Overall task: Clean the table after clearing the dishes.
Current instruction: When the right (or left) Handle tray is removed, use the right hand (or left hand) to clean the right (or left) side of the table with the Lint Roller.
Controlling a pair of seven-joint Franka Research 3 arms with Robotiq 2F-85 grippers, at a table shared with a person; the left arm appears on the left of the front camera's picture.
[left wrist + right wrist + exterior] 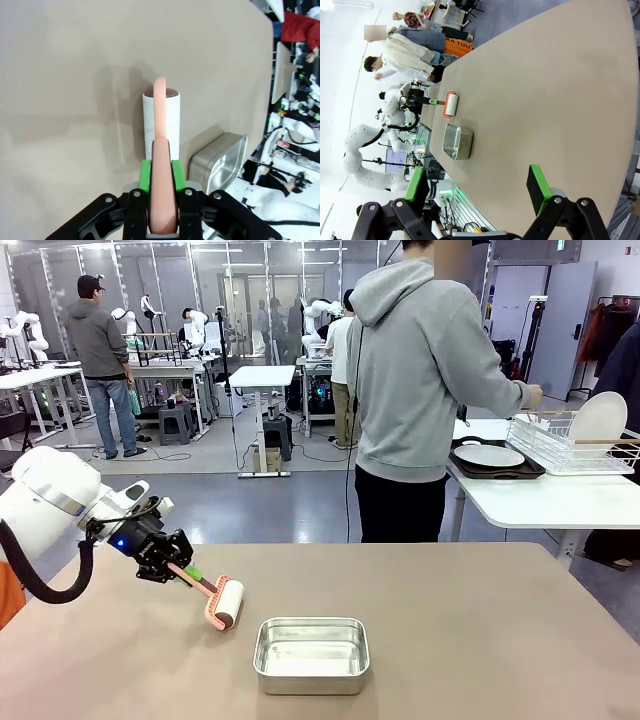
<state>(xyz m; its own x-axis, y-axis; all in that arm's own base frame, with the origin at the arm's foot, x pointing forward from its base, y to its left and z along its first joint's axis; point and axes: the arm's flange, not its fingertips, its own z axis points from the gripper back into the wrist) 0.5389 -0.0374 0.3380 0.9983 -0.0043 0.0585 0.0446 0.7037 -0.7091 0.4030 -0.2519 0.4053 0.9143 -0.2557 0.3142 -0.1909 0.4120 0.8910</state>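
Pink plastic marks the handle of the lint roller (216,597), clamped tight between the green pads of the left gripper (178,571) at the left side of the table (480,640); in the left wrist view the roller's white drum (161,117) sits low over the tan top, though whether it is pressing the surface I cannot tell. Just right of it, near the table's middle, stands a small steel pan (311,654), apart from the roller but close. Judging by this, the clearing looks done and the cleaning stroke is the step in hand: the dishes are off this table, one white plate (489,454) lying on a dark tray (500,469) on the white side table (540,502) at the far right, another plate (599,420) standing in the wire rack (565,445), where a person in a grey hoodie (420,370) is busy. The next move probably calls for rolling the drum flat along the top while steering clear of the pan. Open room lies wide to the right of the pan and toward the far edge. The right gripper (477,192) hangs with its jaws spread wide and nothing between them, high over the table's right part.
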